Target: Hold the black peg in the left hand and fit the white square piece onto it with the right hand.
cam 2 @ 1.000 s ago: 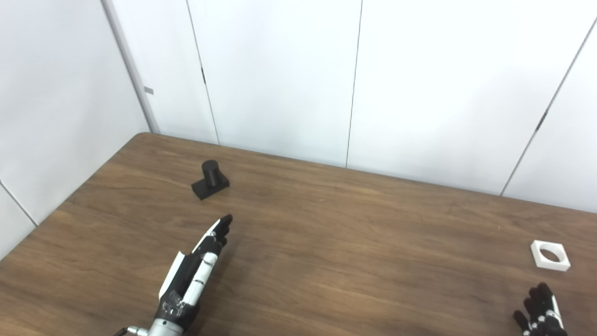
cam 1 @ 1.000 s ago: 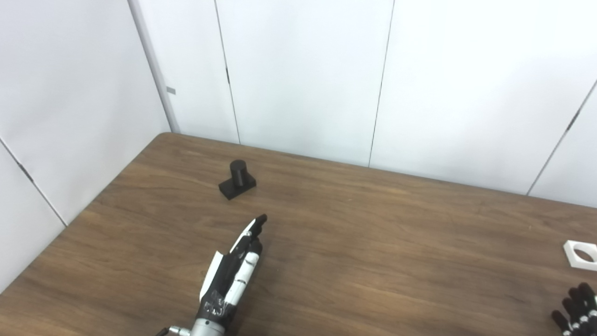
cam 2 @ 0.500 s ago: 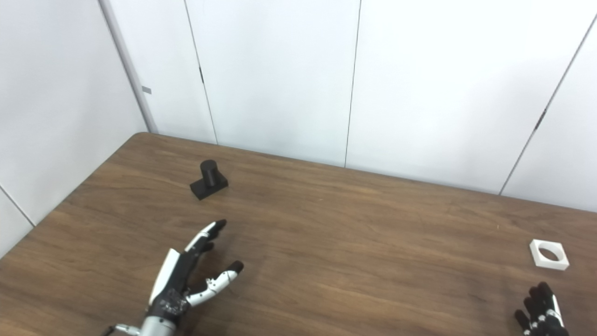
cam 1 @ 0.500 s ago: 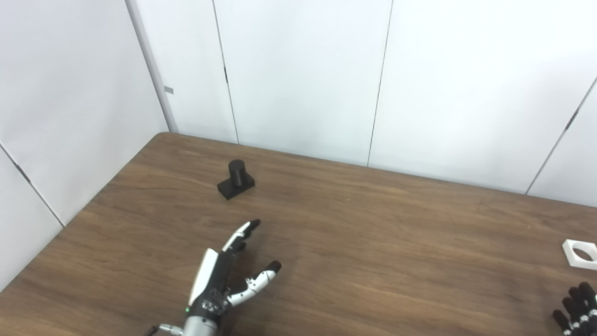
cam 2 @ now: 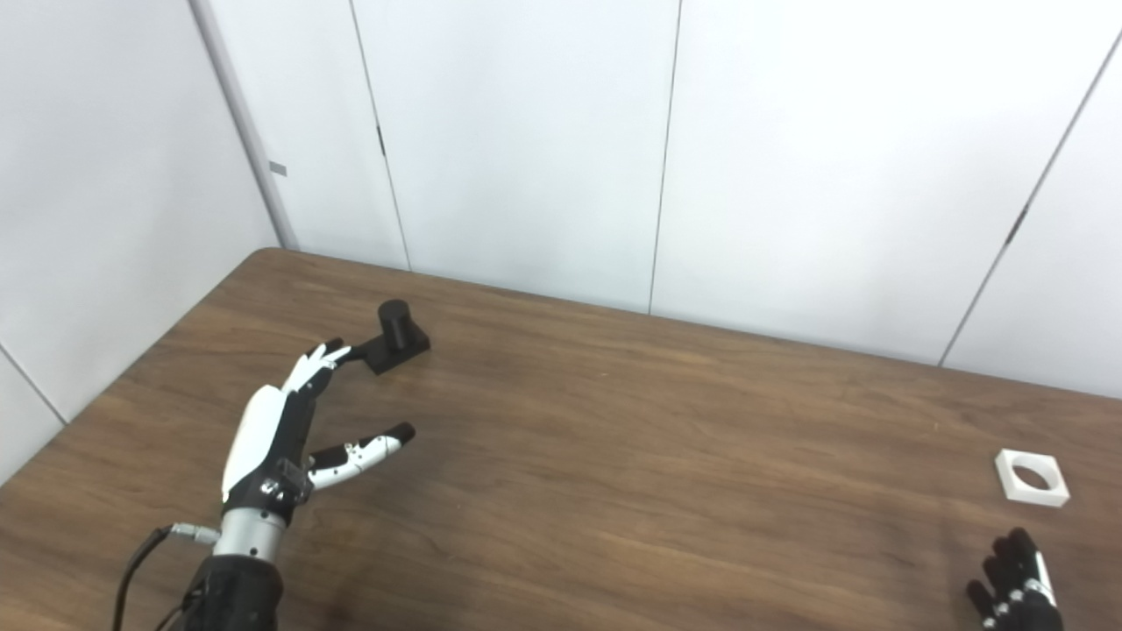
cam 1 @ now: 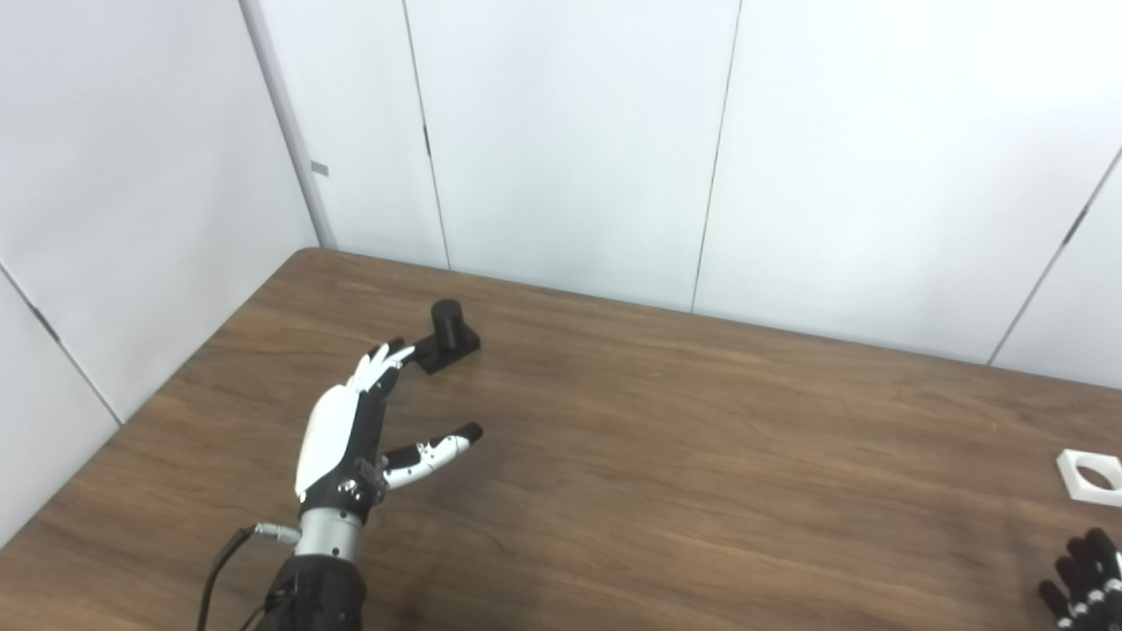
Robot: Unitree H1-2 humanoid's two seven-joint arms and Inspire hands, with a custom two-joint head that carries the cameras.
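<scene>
The left hand (cam 1: 346,438) hovers spread wide at lower left, thumb out, fingertips (cam 1: 386,355) just short of the black peg (cam 1: 447,334) standing upright at upper left. The right hand (cam 2: 1015,589) shows only fingers at the bottom right corner; its state is unclear. The white square piece (cam 2: 1033,478) lies far right on the brown wooden table (cam 1: 701,438), ringed by white wall panels (cam 1: 570,131).

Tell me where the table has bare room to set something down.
The wide middle of the table is bare, between the left hand and the white square piece. It is crowded only by the black peg, where the fingers reach.
</scene>
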